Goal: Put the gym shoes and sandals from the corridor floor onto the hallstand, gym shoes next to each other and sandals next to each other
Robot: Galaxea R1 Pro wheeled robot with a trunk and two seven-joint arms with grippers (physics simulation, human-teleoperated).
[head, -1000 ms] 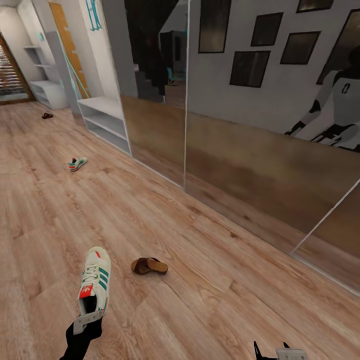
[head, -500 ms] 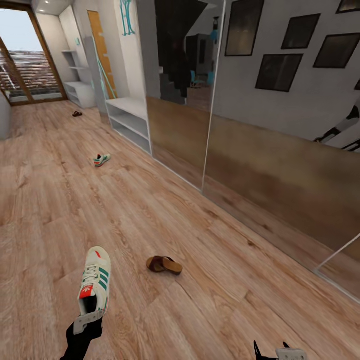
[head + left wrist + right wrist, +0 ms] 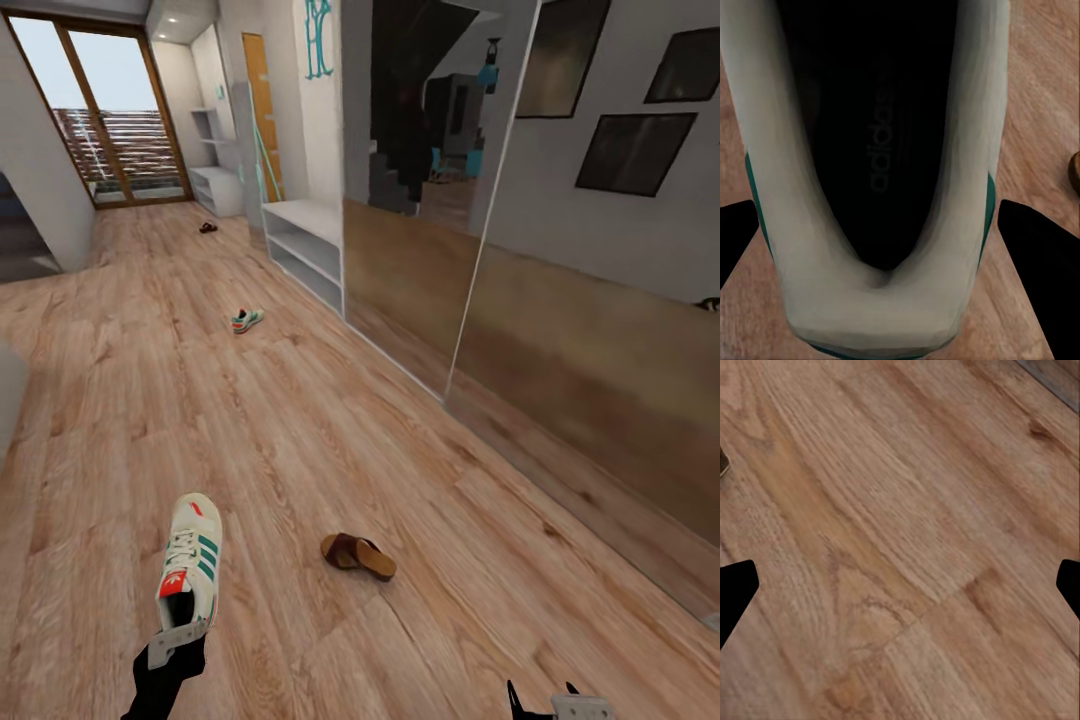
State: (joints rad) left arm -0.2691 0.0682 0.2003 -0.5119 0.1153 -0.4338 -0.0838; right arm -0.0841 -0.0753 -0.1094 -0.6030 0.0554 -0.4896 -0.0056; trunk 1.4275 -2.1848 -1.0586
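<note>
A: Left gripper (image 3: pixel 178 640): clamped on the heel of a gym shoe (image 3: pixel 191 560), toe pointing away from it. Right gripper (image 3: pixel 900 585): spread wide, carrying nothing, over the corridor floor (image 3: pixel 300 440).

B: Handling? Likely light, with a soft upper; the padded heel collar seems the firmest hold. Ahead and right of the left gripper lies a sandal (image 3: pixel 359 556); far beyond, the second gym shoe (image 3: pixel 246 319).

A: The hallstand (image 3: pixel 215 170) is distant, detail unclear; the dark speck (image 3: pixel 208 227) near it is probably the other sandal.

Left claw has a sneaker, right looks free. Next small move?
Probably lower the open right claw toward the near sandal, lying on the floor between both arms. The left claw grips a gym shoe, so the hallstand trip could carry two.
</note>
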